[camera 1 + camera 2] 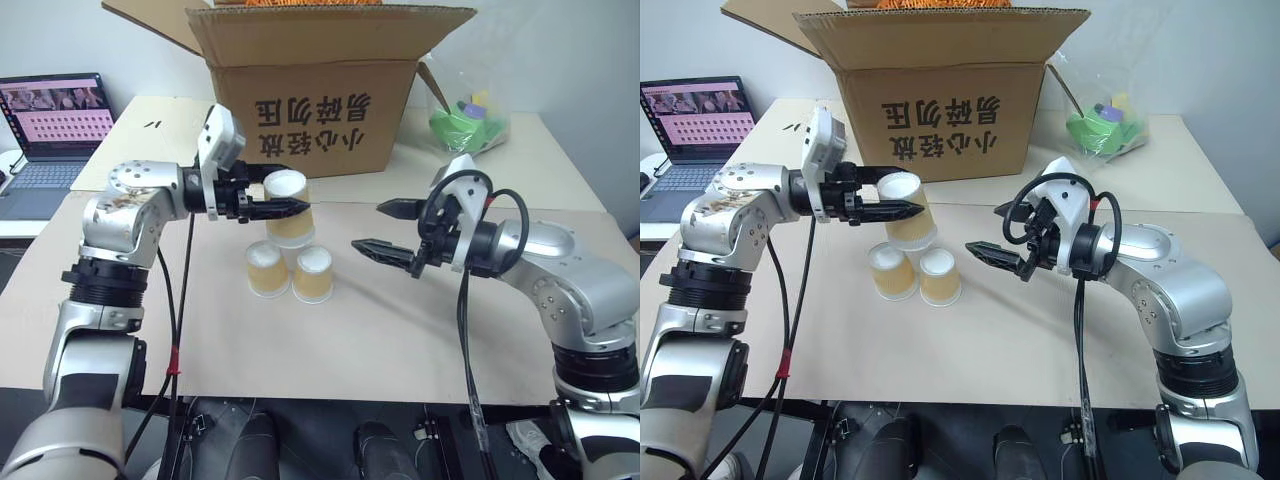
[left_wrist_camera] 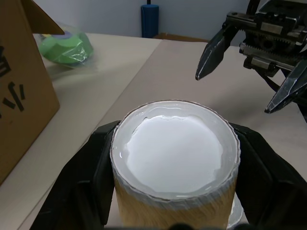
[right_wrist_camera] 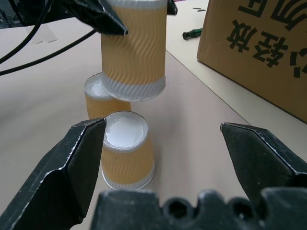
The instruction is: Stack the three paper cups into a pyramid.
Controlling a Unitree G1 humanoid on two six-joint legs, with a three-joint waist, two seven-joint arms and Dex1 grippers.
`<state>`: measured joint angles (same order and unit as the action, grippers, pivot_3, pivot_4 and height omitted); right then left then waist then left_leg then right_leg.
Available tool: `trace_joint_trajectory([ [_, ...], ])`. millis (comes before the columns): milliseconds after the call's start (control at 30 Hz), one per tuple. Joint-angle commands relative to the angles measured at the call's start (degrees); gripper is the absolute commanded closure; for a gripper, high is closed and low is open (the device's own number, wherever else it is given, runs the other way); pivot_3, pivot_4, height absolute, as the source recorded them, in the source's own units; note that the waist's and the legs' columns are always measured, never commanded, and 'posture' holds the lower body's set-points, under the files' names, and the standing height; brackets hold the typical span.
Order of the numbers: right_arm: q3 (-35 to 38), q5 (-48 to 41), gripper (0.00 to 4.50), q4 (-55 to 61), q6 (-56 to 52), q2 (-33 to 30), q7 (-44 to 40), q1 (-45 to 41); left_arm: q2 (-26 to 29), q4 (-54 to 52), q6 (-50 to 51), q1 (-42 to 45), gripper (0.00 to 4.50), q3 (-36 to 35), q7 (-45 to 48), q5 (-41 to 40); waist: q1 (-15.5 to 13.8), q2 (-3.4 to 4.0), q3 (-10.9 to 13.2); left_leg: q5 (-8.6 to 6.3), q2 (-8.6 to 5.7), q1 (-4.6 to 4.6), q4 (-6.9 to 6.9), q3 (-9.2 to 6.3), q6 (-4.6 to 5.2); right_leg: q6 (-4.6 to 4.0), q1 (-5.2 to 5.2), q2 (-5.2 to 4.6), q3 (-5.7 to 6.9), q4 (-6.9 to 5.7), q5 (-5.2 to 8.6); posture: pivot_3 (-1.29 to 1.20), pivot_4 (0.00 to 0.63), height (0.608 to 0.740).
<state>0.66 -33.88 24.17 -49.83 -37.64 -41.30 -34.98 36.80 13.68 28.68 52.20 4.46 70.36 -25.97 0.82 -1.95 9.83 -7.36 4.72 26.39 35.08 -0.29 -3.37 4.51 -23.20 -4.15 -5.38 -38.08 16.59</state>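
Note:
Two paper cups (image 1: 265, 268) (image 1: 313, 273) stand upside down side by side on the brown sheet, white bases up. A third paper cup (image 1: 288, 205), also upside down, hangs just above and behind them with my left gripper (image 1: 300, 200) shut on its ribbed sides; whether it touches them I cannot tell. In the left wrist view its white base (image 2: 175, 158) sits between the black fingers. My right gripper (image 1: 368, 226) is open and empty, a short way to the right of the cups, pointing at them. The right wrist view shows the held cup (image 3: 133, 52) over the near standing cup (image 3: 127, 153).
A big open cardboard box (image 1: 310, 90) stands right behind the cups. A laptop (image 1: 50, 120) sits at the far left, a plastic bag with a green thing (image 1: 470, 120) at the back right. A small screwdriver (image 3: 192, 33) lies near the box.

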Motion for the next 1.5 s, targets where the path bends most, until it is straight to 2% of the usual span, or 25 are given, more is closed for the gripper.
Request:
trace_joint_trajectory([
  [33, 1.5, -0.1, 0.0, 1.7, 1.3, -0.8, 0.1, -0.1, -0.2, -3.1, -0.9, -1.5, 1.17, 0.1, 0.6, 0.5, 0.0, 0.0, 0.0, 0.0, 0.0, 0.0, 0.0, 0.0, 0.0, 0.0, 0.0, 0.0, 0.0, 0.0, 0.0, 0.0, 0.15, 0.7],
  [400, 1.9, -0.2, 0.0, 1.4, 1.3, -1.3, -0.1, -0.1, -1.3, -5.1, -2.4, -4.7, 1.17, 0.6, 0.4, 1.6, -0.1, 0.0, 0.0, 0.0, 0.0, -0.01, 0.05, 0.0, 0.0, 0.0, 0.04, -0.01, 0.0, -0.02, 0.0, 0.0, 0.15, 0.7],
  [500, 1.8, 0.0, 0.0, 1.0, 1.5, -1.4, -0.2, -0.1, -1.1, -6.4, -1.0, -4.2, 0.45, -0.9, -0.3, 0.2, -0.1, 0.0, 0.0, 0.0, 0.0, -0.01, 0.07, 0.0, 0.0, 0.0, 0.05, -0.01, 0.0, -0.02, 0.0, 0.0, 0.15, 0.7],
  [533, 1.8, 0.0, 0.0, 0.9, 1.6, -1.4, -0.2, -0.2, -1.0, -6.8, 0.1, -3.8, 0.07, -1.6, -0.7, -0.5, -0.1, 0.0, 0.0, 0.0, 0.0, -0.01, 0.07, -0.01, 0.0, 0.0, 0.04, -0.01, 0.0, -0.02, 0.0, 0.0, 0.15, 0.7],
  [733, 1.3, 0.2, 0.0, -0.2, 2.1, -1.2, -0.8, -0.4, 1.5, -11.6, 7.0, -2.6, 0.03, -6.8, -3.7, -5.0, 0.1, 0.0, 0.0, 0.0, 0.0, -0.01, 0.07, -0.01, 0.0, 0.0, 0.04, 0.0, 0.0, -0.02, 0.0, 0.0, 0.15, 0.7],
  [867, 0.6, 0.5, 0.0, -1.7, 2.9, -0.9, -1.6, -1.0, 4.4, -18.8, 13.8, -5.8, 0.03, -13.2, -8.9, -9.6, 0.4, 0.0, 0.0, 0.0, 0.01, -0.01, 0.06, -0.01, 0.0, 0.0, 0.03, 0.0, -0.01, -0.03, 0.0, 0.0, 0.15, 0.7],
  [1000, 0.3, 0.9, 0.0, -2.9, 3.6, -0.7, -2.3, -1.3, 2.6, -25.3, 19.1, -9.7, 0.03, -20.5, -19.2, -13.9, 0.2, 0.0, 0.0, 0.0, 0.01, -0.03, 0.08, -0.02, 0.01, 0.01, 0.05, -0.01, 0.0, -0.05, 0.0, 0.0, 0.15, 0.7],
  [1067, 0.2, 1.8, 0.0, -4.6, 4.3, -0.3, -2.1, -1.4, -3.3, -28.1, 18.5, -14.1, 0.03, -27.2, -35.0, -10.2, 0.1, 0.0, 0.0, 0.0, 0.01, -0.03, 0.12, -0.03, 0.0, 0.01, 0.06, -0.01, 0.0, -0.07, 0.0, 0.0, 0.15, 0.7],
  [1133, 0.1, 3.8, 0.0, -6.9, 5.2, -0.3, -0.8, -1.3, -7.0, -29.7, 16.9, -18.2, 0.03, -30.1, -46.2, -4.6, -0.1, 0.02, 0.0, 0.0, 0.0, -0.07, 0.18, -0.06, 0.0, 0.02, 0.15, -0.02, 0.04, -0.09, 0.0, 0.0, 0.15, 0.7],
  [1233, 0.1, 9.4, 0.0, -12.7, 7.5, -0.3, 4.0, -1.3, -11.4, -31.4, 14.2, -25.0, 0.03, -32.0, -57.5, 2.4, 0.1, -0.03, 0.0, -0.01, -0.04, -0.18, 0.22, -0.07, 0.02, 0.06, 0.28, -0.06, 0.01, -0.02, -0.05, 0.0, 0.15, 0.7],
  [1367, 0.1, 18.8, 0.0, -24.6, 10.9, 0.9, 14.5, -2.6, -16.6, -30.4, 6.8, -35.0, 0.03, -35.4, -65.6, 8.0, 0.0, -0.07, 0.0, -0.01, -0.05, -0.13, 0.23, -0.06, 0.01, 0.05, 0.2, -0.08, 0.0, -0.01, -0.08, 0.0, 0.15, 0.7],
  [1500, 0.5, 25.7, 0.0, -34.3, 14.2, 4.0, 24.5, -1.1, -17.5, -23.9, -1.7, -42.1, 0.03, -36.4, -68.5, 12.6, -0.2, -0.07, 0.0, -0.01, -0.06, -0.1, 0.17, -0.05, 0.0, 0.03, 0.14, -0.07, -0.01, -0.02, -0.09, 0.0, 0.15, 0.7],
])
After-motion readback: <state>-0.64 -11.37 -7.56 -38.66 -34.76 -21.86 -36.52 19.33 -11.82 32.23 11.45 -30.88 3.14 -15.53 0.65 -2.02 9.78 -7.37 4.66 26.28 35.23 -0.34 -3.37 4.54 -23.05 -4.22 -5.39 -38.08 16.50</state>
